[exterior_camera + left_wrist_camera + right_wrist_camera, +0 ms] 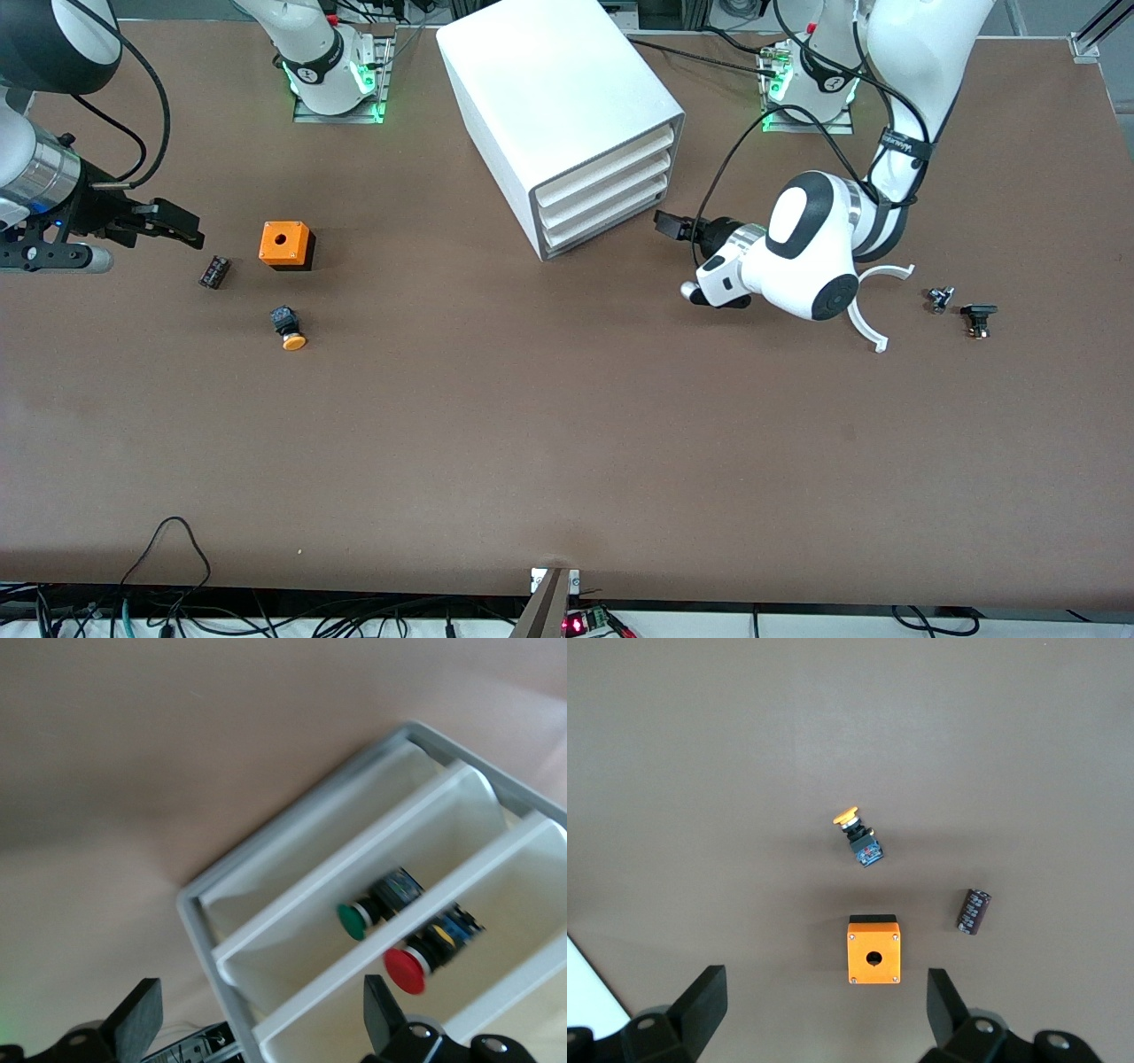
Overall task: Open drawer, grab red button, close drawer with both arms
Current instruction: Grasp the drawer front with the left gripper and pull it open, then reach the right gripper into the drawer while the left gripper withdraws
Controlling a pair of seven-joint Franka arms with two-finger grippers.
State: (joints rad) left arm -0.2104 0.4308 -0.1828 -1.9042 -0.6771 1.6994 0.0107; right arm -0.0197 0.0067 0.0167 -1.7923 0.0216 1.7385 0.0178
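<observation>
– Red cap, black body: where is the button?
– You find it inside the white cabinet, upper middle of the front view. Only the left wrist view shows it, in the compartment next to the green-capped button.
– How will it handle?
– Light, hard plastic, I judge. The round cap looks slick, so take hold across the flat sides of the black body.
– And the grippers?
– Your left gripper hovers in front of the drawer fronts, fingers apart. Your right gripper waits over the table near the orange box, fingers apart too.
– Counts?
– One red button, one green-capped, one orange-capped button, one orange box, one dark cylinder, three drawer fronts.
</observation>
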